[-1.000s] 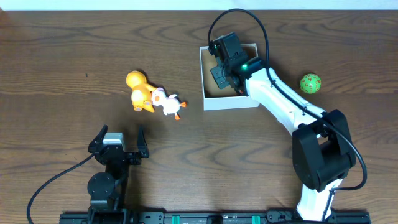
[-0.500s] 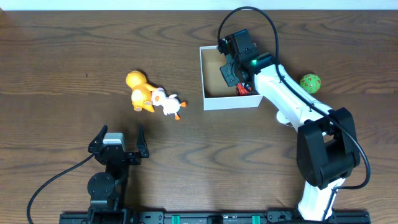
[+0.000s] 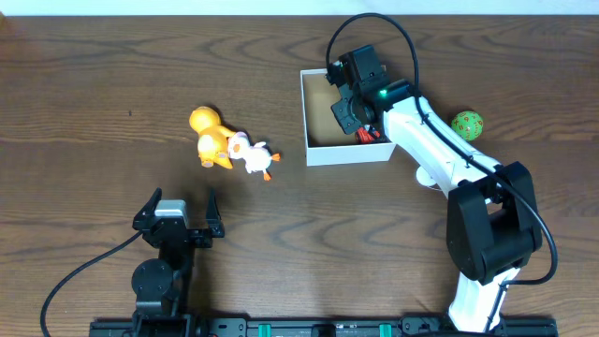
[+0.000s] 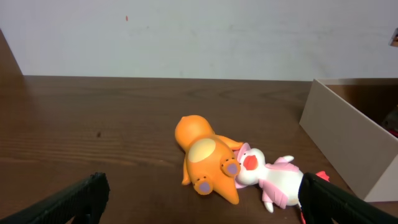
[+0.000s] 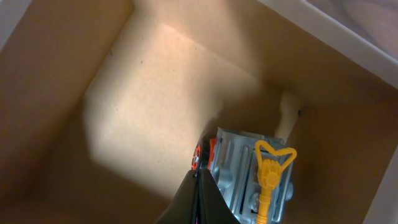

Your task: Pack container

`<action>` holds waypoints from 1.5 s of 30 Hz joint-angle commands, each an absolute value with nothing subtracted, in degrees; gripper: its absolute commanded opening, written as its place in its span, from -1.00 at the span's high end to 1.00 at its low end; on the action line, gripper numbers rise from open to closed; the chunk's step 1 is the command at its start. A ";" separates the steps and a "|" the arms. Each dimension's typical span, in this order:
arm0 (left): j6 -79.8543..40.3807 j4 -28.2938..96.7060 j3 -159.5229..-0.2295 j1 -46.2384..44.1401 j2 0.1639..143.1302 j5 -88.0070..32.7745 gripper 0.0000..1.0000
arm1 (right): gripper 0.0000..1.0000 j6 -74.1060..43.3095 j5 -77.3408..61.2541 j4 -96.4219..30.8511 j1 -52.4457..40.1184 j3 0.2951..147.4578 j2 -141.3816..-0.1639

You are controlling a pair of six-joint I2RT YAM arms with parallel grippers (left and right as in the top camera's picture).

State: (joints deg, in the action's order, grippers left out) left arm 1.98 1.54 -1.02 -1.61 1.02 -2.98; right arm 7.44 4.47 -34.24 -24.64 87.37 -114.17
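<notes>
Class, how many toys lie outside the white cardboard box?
3: orange plastic figure and white-and-pink toy touching it, left of the white box; green patterned ball, right. The arm may hide more.

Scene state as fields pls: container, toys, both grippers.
container: white box, brown inside, no lid
in container: silver toy with yellow part
left of container: orange toy touching white-pink toy
right of container: green ball
left gripper: open, empty, away from toys
right gripper: shut, down in container by silver toy
</notes>
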 commanded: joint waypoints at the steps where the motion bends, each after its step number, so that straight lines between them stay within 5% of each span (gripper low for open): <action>1: 2.76 3.88 -0.23 -1.37 0.99 -2.35 -0.96 | 0.97 10.39 4.03 -33.93 -24.27 88.42 -115.94; 45: 2.76 3.88 -0.23 -1.37 0.99 -2.35 -0.96 | 0.97 12.27 20.99 -29.87 -24.03 88.44 -118.45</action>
State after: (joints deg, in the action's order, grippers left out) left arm 1.98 1.54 -0.99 -1.61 1.02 -2.98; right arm 12.60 19.20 -29.74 -24.45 87.39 -118.24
